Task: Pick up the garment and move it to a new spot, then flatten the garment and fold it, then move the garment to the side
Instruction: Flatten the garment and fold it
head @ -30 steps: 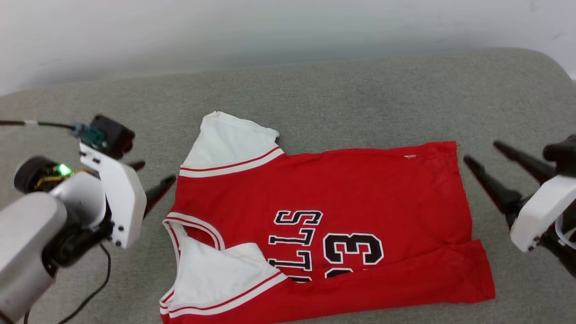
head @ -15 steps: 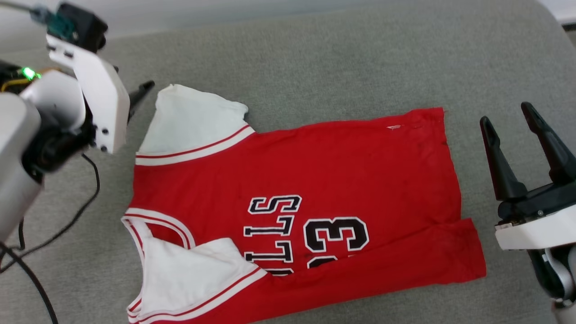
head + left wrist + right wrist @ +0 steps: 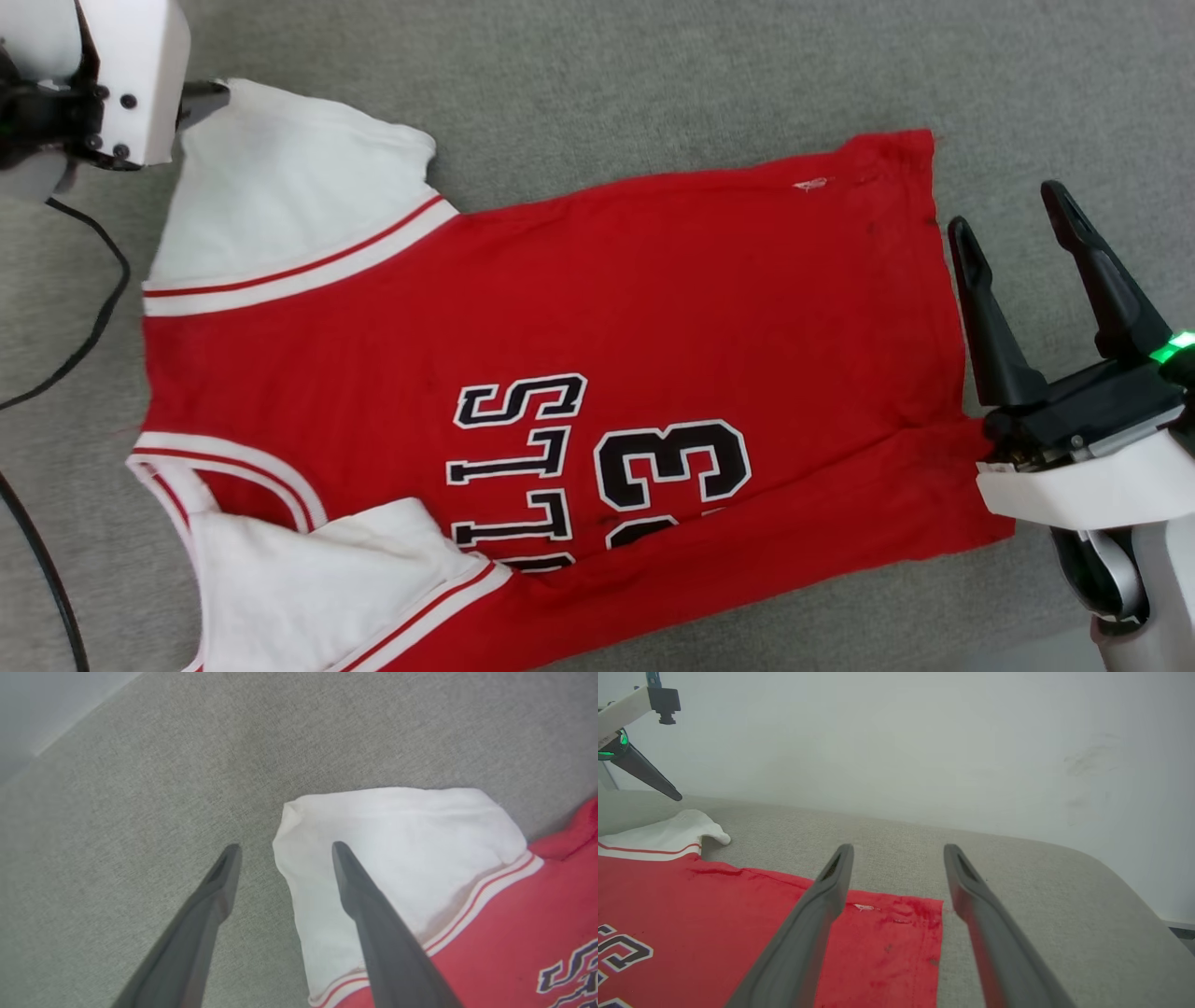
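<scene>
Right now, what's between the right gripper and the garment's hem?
A narrow strip of bare grey cushion separates the right gripper from the garment in the head view.

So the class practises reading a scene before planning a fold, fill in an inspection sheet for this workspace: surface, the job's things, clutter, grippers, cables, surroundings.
Surface: grey fabric surface, bare around the shirt.
Job's things: garment lies front up, mostly flat; its near side is folded over part of the lettering and number.
Clutter: nothing seen.
Grippers: left gripper is open and straddles the edge of the far white sleeve; contact cannot be told. Right gripper is open beside the hem and holds nothing.
Cables: black cable lies on the surface to the left of the shirt.
Surroundings: pale wall behind the surface.
</scene>
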